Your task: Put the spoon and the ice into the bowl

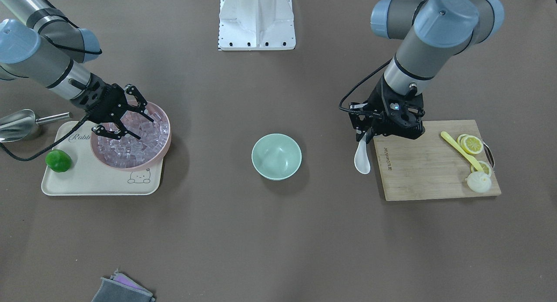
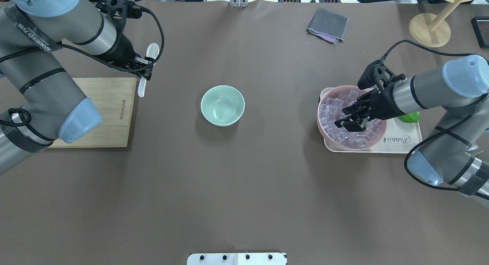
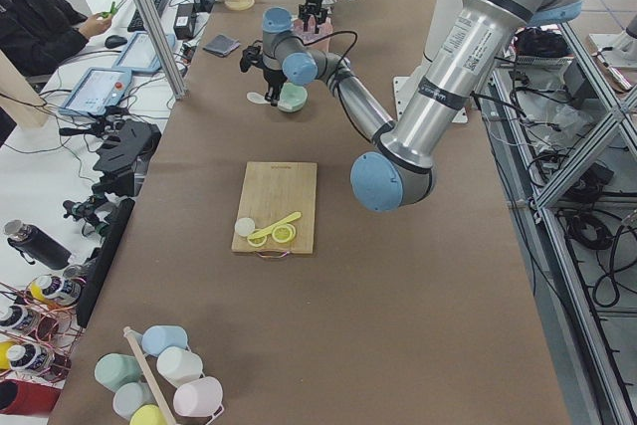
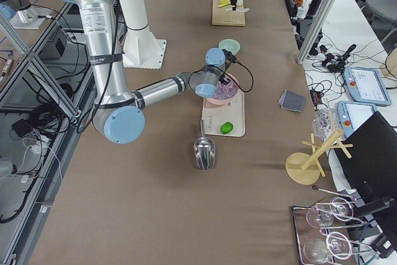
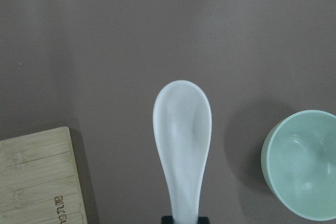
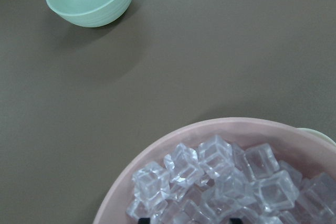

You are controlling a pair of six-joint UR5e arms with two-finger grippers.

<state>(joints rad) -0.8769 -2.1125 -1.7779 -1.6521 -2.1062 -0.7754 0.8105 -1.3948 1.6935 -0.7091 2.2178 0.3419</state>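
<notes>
Left tool [image 1: 365, 135] is clamped on the handle of the spoon [image 1: 362, 159], whose scoop hangs just beside the cutting board [image 1: 426, 162] toward the worktop's left edge. Right tool [image 1: 138, 127] has its jaws apart, dipped among the ice [image 1: 130, 147] in the pink bowl [image 1: 165, 145] toward the right edge. The bowl [image 1: 276, 156] sits mid-worktop, empty. Best to carry the spoon low over its rim and release gently. The right tool should close squarely on one cube, since they look slippery.

Brown matte table [image 1: 278, 232] carries a small round mint-green bowl [image 1: 276, 156] centrally; bamboo cutting board [image 1: 431, 167] at the robot's left; cream plastic tray [image 1: 87, 182] and steel scoop [image 1: 17, 124] right; grey cloth [image 1: 122, 290] far.
</notes>
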